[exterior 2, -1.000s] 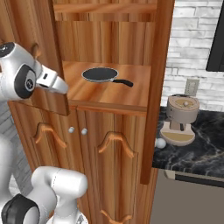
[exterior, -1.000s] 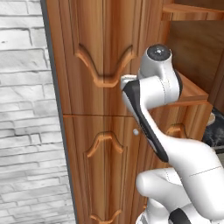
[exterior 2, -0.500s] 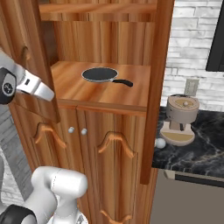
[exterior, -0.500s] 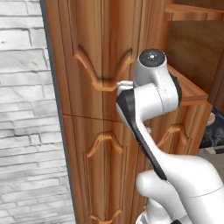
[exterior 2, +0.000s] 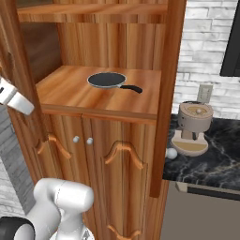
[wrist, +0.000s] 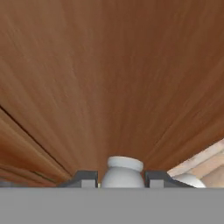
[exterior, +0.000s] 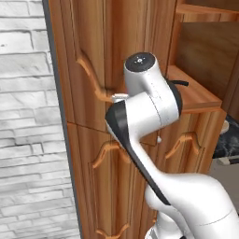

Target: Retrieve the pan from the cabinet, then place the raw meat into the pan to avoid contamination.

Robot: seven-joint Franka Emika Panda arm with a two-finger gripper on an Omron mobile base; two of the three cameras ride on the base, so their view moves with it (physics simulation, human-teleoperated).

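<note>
gripper: in my hand cam the gripper [wrist: 120,178] is right up against a reddish-brown wooden door [wrist: 109,78], with a small round silver knob [wrist: 124,171] sitting between the two dark fingertips [wrist: 84,178]. The tips are tight to either side of the knob, but I honestly can't tell whether they're pinching it or just flanking it.

arm: in the left base cam the white arm [exterior: 149,105] reaches across to the carved upper door [exterior: 88,65], which stands swung out on the left side.

cabinet: the tall wooden cabinet [exterior 2: 168,70] has its upper compartment open to view, so I can look straight onto the shelf [exterior 2: 61,93] from the right base cam. The two lower doors [exterior 2: 112,178] under it are shut, small round knobs side by side.

pan: the pan [exterior 2: 108,80] sits flat on that shelf, roughly midway between its left and right edges and a bit toward the back. It's black inside with a thin light rim, and its handle points toward the shelf's front right corner. Nothing touches it, and it's well apart from the hand.

extras: a coffee machine [exterior 2: 192,126] stands on the dark marble counter [exterior 2: 220,150], close to the counter's left edge beside the cabinet.
</note>
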